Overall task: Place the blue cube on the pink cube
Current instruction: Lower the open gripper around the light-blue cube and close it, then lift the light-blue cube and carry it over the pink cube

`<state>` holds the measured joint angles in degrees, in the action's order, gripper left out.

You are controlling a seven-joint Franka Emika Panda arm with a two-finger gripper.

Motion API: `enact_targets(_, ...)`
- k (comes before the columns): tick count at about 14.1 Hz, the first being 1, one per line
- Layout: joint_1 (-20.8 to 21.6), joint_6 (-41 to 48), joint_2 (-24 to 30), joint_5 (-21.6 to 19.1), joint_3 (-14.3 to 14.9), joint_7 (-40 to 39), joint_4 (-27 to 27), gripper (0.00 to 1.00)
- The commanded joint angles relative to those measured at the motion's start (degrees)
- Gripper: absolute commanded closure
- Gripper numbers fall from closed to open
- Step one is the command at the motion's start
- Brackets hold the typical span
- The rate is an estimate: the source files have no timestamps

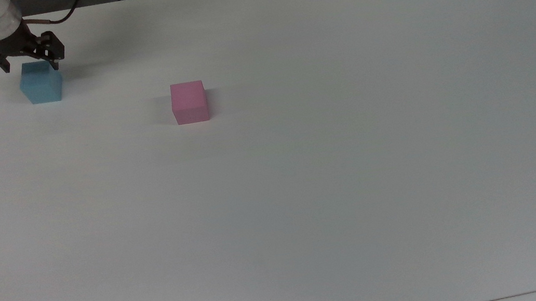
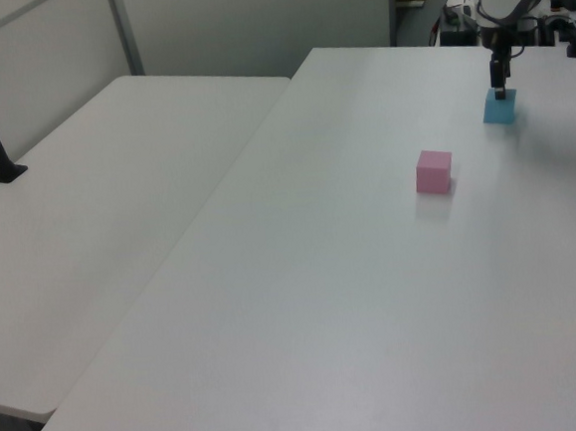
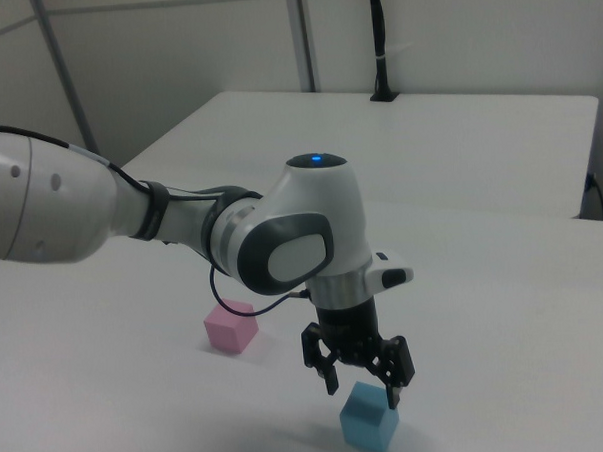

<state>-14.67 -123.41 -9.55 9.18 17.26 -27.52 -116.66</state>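
So the gripper (image 3: pixel 364 391) hovers right over the blue cube (image 3: pixel 369 417), jaws apart; pink cube (image 1: pixel 189 102) sits at its 4 o'clock in the top view.

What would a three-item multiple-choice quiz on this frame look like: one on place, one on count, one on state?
1. In the top view, the pink cube lies where from the blue cube?
A. to its right and lower
B. to its left
C. on top of it

2. How many cubes stand on the table?
A. one
B. two
C. three

3. The tool is
A. shut on the pink cube
B. open, just above the blue cube
C. carrying the blue cube high up

Answers:
1 A, the top view puts pink right of and below blue.
2 B, one blue and one pink.
3 B, the right view shows spread fingers over the blue cube.
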Motion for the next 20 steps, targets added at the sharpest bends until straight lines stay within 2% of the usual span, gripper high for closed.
enact_targets(1, 0.3, -1.9, -1.3, -0.5, 0.2, -0.1, -0.8, 0.0)
enact_targets(5, 0.3, -4.2, -3.2, -0.6, 0.1, 0.1, -0.9, 0.0)
enact_targets(8, 0.4, -4.7, -3.6, -0.5, -0.2, -0.2, -1.5, 0.23)
enact_targets(11, 0.9, -0.8, -2.8, -0.6, -0.5, -0.9, -0.1, 0.34)
enact_targets(14, 1.0, 6.0, -0.4, -0.8, -3.7, -0.1, 2.2, 0.37)
enact_targets(17, 1.1, 12.1, 3.7, -6.0, -7.0, 0.8, 4.2, 0.37)
enact_targets(18, 1.1, 14.7, 4.4, -6.6, -10.2, 2.3, 6.0, 0.37)
enact_targets(20, 1.1, 17.1, 4.4, -6.8, -13.8, 6.9, 8.2, 0.37)
